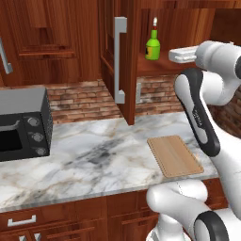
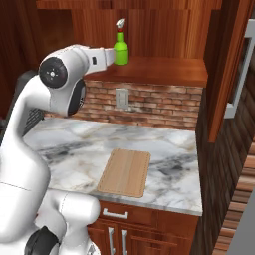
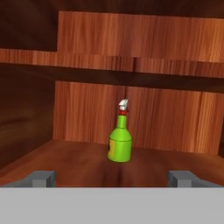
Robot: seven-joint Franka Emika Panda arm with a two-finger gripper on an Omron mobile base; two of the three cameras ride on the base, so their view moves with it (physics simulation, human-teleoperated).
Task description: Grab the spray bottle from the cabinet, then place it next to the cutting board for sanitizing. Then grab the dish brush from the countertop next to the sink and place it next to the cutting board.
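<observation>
The green spray bottle (image 3: pixel 119 146) stands upright on the bare shelf of the open cabinet (image 3: pixel 65 157), a short way ahead of my open gripper (image 3: pixel 111 177) and centred between its fingertips (image 3: pixel 42 177). Nothing is between the jaws. In the left base view my gripper (image 1: pixel 175 55) sits at shelf height just right of the spray bottle (image 1: pixel 152 46). From the right base view the spray bottle (image 2: pixel 120 50) shows right beyond my hand (image 2: pixel 105 57). The tan cutting board (image 1: pixel 175 156) lies flat on the marble counter (image 1: pixel 94 155) below the cabinet (image 1: pixel 155 66). The dish brush is out of view.
The open cabinet door with its grey bar handle (image 1: pixel 119 59) juts out left of the shelf. A black oven (image 1: pixel 23 124) sits at the counter's left end. A brick backsplash with an outlet (image 2: pixel 121 98) runs behind. Another door (image 2: pixel 234 64) stands at the right.
</observation>
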